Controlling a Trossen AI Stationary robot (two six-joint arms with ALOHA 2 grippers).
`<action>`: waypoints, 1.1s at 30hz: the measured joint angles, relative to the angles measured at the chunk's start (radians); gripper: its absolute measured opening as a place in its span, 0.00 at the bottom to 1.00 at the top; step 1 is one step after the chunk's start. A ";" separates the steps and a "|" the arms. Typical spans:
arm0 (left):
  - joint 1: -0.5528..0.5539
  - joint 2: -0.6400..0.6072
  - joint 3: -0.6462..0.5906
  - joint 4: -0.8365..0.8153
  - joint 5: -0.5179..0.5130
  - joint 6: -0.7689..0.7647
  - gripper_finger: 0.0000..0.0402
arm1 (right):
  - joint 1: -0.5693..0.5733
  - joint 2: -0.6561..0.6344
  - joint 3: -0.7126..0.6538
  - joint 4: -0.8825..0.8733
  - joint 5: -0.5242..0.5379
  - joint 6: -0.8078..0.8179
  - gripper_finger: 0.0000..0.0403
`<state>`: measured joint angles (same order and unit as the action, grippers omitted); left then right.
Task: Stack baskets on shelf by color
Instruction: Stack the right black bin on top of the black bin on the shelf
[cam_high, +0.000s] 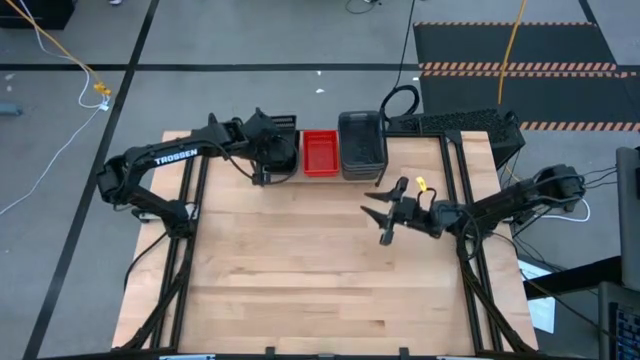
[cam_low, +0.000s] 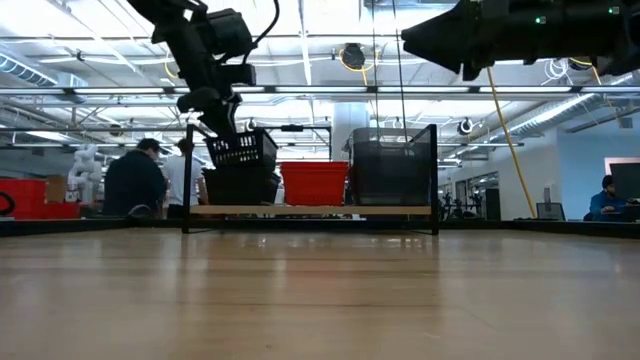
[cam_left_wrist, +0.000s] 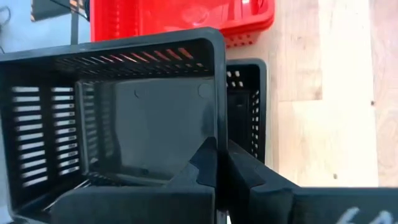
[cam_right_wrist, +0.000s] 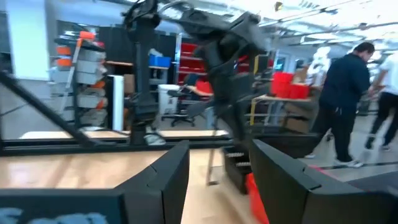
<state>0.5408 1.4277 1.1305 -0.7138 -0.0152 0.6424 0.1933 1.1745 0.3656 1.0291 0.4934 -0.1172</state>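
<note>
My left gripper is over the shelf's left end and is shut on a black basket. This basket hangs tilted just above another black basket that sits on the shelf. A red basket stack fills the middle of the shelf, and a grey stack stands at its right end. My right gripper hovers open above the table in front of the grey stack, touching nothing. My left gripper pinches the upper black basket by the rim of one side wall, the wall that faces the table's near edge. One finger is inside the basket and the other is outside. The fingers come from above. The basket is lifted clear and slightly tilted.
Black frame rails run along the table's left and right sides. The wooden table stretches toward the near edge in front of the shelf. People stand in the room beyond the table.
</note>
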 joint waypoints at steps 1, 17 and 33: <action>-0.002 0.000 -0.004 0.001 0.000 -0.008 0.02 | -0.011 -0.015 0.000 -0.008 0.000 -0.012 0.41; -0.029 0.000 -0.047 0.045 -0.001 -0.108 0.11 | -0.188 -0.111 0.001 -0.102 -0.133 -0.018 0.41; -0.073 0.088 -0.047 0.089 -0.122 -0.173 0.12 | -0.239 -0.110 0.001 -0.176 -0.184 0.067 0.41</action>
<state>0.4675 1.5156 1.0836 -0.6247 -0.1370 0.4697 -0.0456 1.0645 0.3664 0.8534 0.3090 -0.0505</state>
